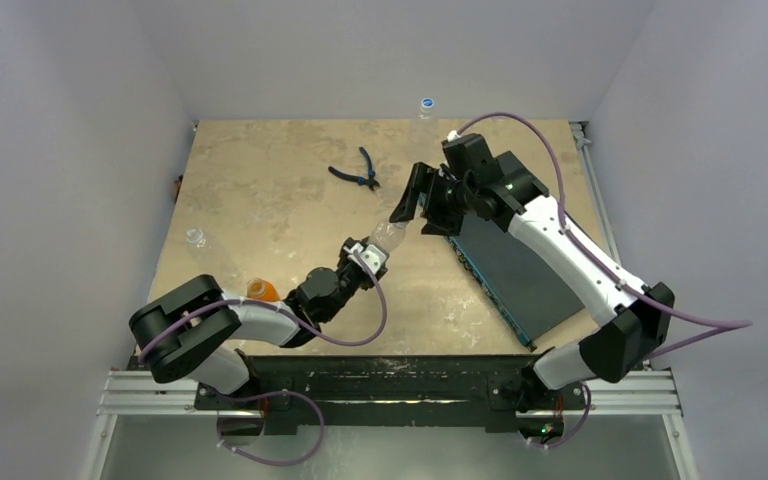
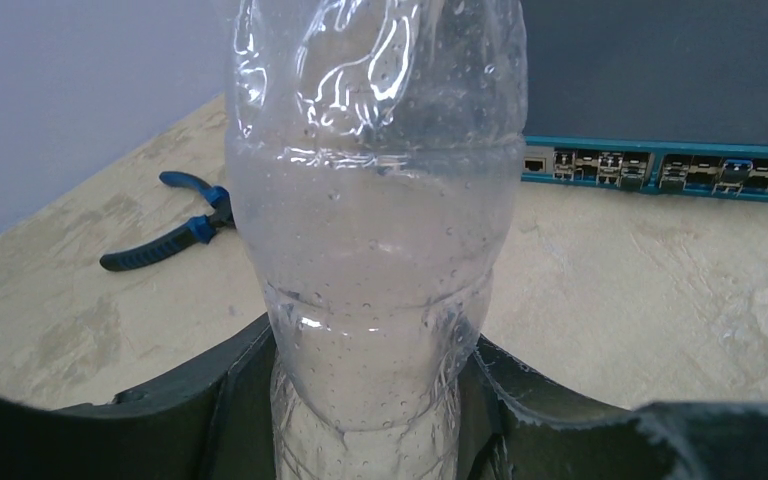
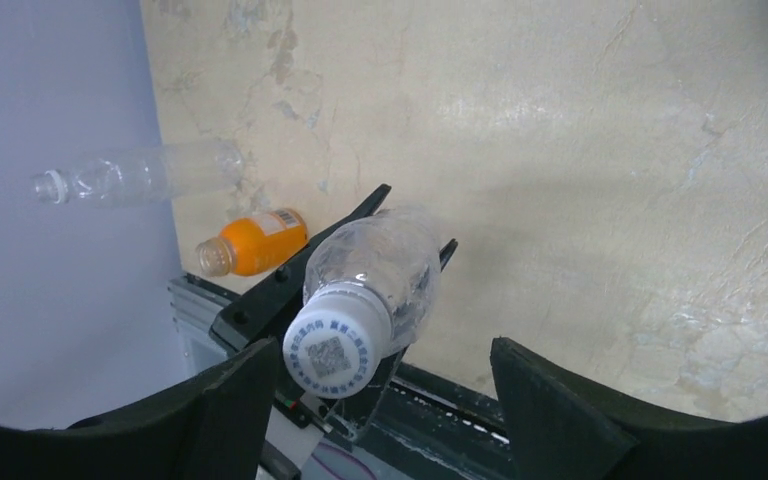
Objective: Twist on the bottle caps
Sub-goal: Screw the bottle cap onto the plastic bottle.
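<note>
Presently left pincer [image 2: 365, 400] clenched on clear bottle [image 2: 375, 200], presenting neck for capping; right pincer [image 3: 382, 352] released, jaws straddling white cap [image 3: 332, 347] without contact.

No readable text anywhere, tbh. The white cap [image 3: 332, 350] has a QR code ringed by tiny blue print, too small to read. The label on the orange bottle [image 3: 252, 243] is a blur.

Plain pale grey walls [image 1: 70, 150] enclose a mottled beige desk [image 1: 260, 175] on three sides under soft, even light.
</note>
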`<control>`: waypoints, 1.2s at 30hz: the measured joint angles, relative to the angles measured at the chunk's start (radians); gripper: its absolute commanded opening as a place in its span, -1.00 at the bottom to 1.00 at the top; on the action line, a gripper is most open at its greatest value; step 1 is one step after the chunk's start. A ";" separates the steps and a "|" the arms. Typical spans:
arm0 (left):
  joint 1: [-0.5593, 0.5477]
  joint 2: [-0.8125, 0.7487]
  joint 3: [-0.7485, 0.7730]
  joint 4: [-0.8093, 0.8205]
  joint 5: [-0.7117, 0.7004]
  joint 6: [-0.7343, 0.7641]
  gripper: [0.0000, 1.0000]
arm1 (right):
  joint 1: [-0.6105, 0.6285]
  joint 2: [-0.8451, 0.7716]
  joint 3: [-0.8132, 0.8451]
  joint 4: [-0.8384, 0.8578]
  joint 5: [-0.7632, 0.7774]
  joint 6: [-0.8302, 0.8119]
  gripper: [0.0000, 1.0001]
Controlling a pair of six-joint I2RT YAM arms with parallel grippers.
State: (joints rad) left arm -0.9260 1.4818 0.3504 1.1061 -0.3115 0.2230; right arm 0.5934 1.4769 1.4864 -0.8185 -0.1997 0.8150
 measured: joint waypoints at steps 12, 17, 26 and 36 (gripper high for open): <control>0.022 -0.031 0.061 -0.138 0.202 -0.070 -1.00 | 0.000 -0.212 0.000 0.084 0.053 -0.161 0.97; 0.052 -0.113 0.063 -0.242 0.326 -0.111 -1.00 | 0.000 -0.259 -0.004 0.133 0.047 -0.313 0.80; 0.085 -0.265 0.063 -0.396 0.526 -0.184 -1.00 | 0.002 -0.296 -0.024 0.153 -0.165 -0.531 0.52; 0.088 -0.413 0.063 -0.549 0.657 -0.243 -1.00 | 0.013 -0.340 -0.023 0.050 -0.302 -0.666 0.44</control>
State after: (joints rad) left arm -0.8379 1.0691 0.4133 0.5571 0.3454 -0.0196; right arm 0.6060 1.1370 1.4639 -0.7685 -0.5014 0.1493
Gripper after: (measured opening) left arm 0.491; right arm 0.721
